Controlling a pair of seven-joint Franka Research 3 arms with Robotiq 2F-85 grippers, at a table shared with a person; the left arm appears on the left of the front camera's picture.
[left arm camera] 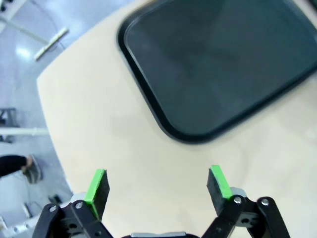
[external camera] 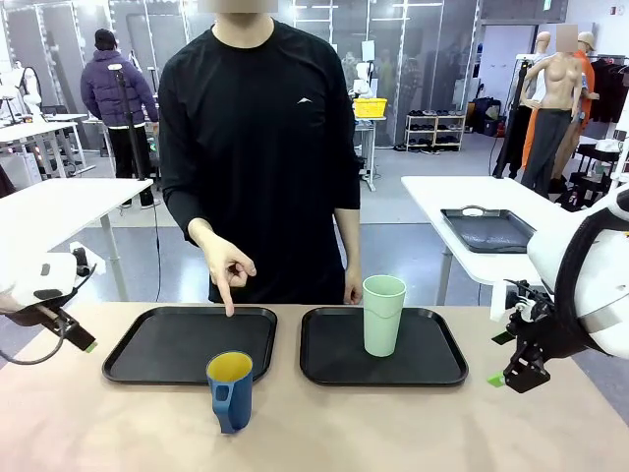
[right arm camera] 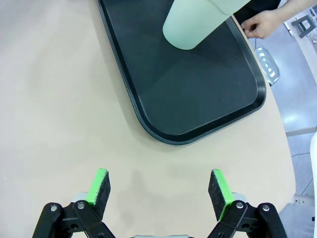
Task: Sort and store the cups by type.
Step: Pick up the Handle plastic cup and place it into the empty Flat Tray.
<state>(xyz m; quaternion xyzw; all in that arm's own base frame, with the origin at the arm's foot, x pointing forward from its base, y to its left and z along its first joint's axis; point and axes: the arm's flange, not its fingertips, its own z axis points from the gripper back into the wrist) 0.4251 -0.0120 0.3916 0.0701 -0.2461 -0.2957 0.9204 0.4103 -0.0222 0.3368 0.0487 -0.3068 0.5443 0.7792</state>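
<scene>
Trays come first: two black rectangular plastic trays with rounded corners lie side by side on the tan table (external camera: 393, 433). The left tray (external camera: 157, 349) holds nothing. The right tray (external camera: 432, 356) holds the tall pale mint-green plastic tumbler (external camera: 383, 315), which stands upright with its mouth up, smooth-walled and without a handle, towards the tray's far middle. The shorter dark blue mug (external camera: 230, 393), yellow inside, is in neither tray. It stands upright on the bare table at the near rim of the left tray, its handle turned to the robot's side. Whether it touches that rim is not clear. It sits between the two grippers and well apart from both.

The left gripper (left arm camera: 158, 186) has its jaws spread wide with nothing between them, above bare table. The left tray lies ahead of the jaws and off to their right, blurred, with its far part cut off by the picture's edge.

The right gripper (right arm camera: 159, 188) also has its jaws spread wide and empty over bare table. A rounded near corner of the right tray lies just ahead of them. The tumbler stands farther ahead, and the picture's top edge cuts off its upper part. A person's hand (right arm camera: 262, 25) rests beyond the tray's far rim, ahead and to the right of these jaws. The person's other hand (external camera: 226, 264) points its index finger down at the far part of the left tray.
</scene>
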